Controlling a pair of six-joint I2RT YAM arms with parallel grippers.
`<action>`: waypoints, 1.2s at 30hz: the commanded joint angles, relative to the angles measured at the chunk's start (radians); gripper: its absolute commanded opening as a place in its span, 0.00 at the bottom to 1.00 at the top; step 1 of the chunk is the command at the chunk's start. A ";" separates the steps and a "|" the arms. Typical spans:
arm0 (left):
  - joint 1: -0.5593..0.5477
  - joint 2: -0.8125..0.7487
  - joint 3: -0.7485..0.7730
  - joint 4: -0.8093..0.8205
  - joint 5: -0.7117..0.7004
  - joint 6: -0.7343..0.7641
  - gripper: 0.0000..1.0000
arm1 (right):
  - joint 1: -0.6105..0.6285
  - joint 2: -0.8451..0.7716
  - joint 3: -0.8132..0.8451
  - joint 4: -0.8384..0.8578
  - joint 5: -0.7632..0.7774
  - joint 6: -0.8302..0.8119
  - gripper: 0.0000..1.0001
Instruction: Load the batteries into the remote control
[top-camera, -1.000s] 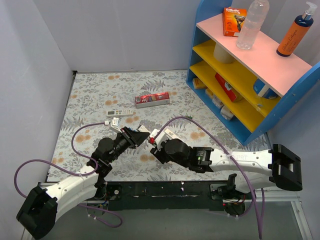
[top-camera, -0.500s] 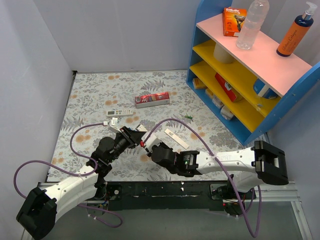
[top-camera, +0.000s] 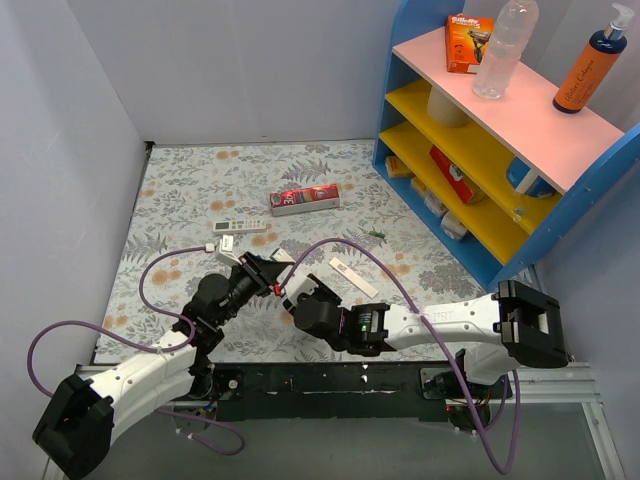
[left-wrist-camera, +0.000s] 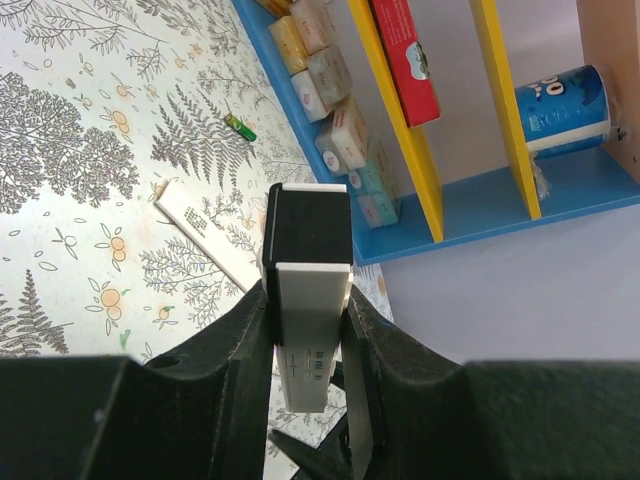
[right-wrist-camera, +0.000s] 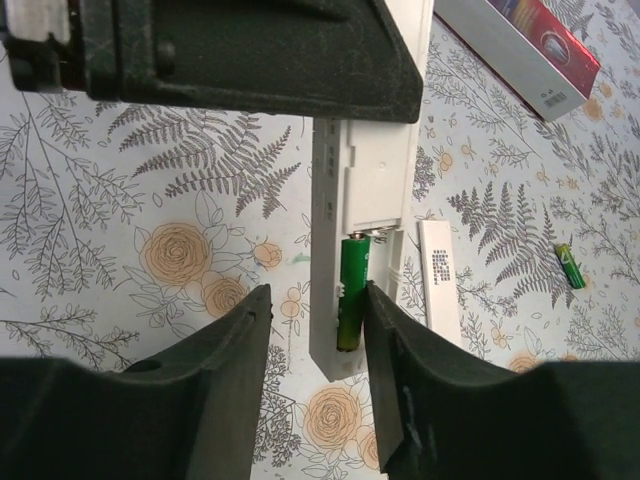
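My left gripper (left-wrist-camera: 308, 300) is shut on the remote control (left-wrist-camera: 310, 330), a slim white bar with a black end, and holds it above the table. In the right wrist view the remote control (right-wrist-camera: 365, 170) shows its open battery bay with one green battery (right-wrist-camera: 350, 290) lying in it. My right gripper (right-wrist-camera: 318, 292) is open, one finger on each side of that open end. A second green battery (right-wrist-camera: 570, 266) lies loose on the table; it also shows in the top view (top-camera: 376, 235). In the top view the two grippers meet near the left gripper (top-camera: 268, 272).
The white battery cover (top-camera: 353, 276) lies on the table right of the grippers. A red carton (top-camera: 305, 199) and another white remote (top-camera: 240, 226) lie farther back. A blue shelf unit (top-camera: 480, 150) stands at the right.
My right arm has swung left to the left gripper's held remote, uncovering the battery cover on the table. The left arm has hardly moved.
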 joint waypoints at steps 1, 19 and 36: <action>-0.006 -0.029 0.037 0.088 0.040 -0.032 0.00 | 0.012 -0.041 0.035 0.047 -0.059 -0.008 0.53; -0.006 -0.002 -0.061 0.083 0.028 0.021 0.00 | -0.235 -0.318 0.060 -0.190 -0.399 -0.056 0.77; -0.004 0.047 -0.147 0.301 0.071 0.036 0.00 | -0.953 -0.056 0.058 -0.158 -0.841 -0.247 0.68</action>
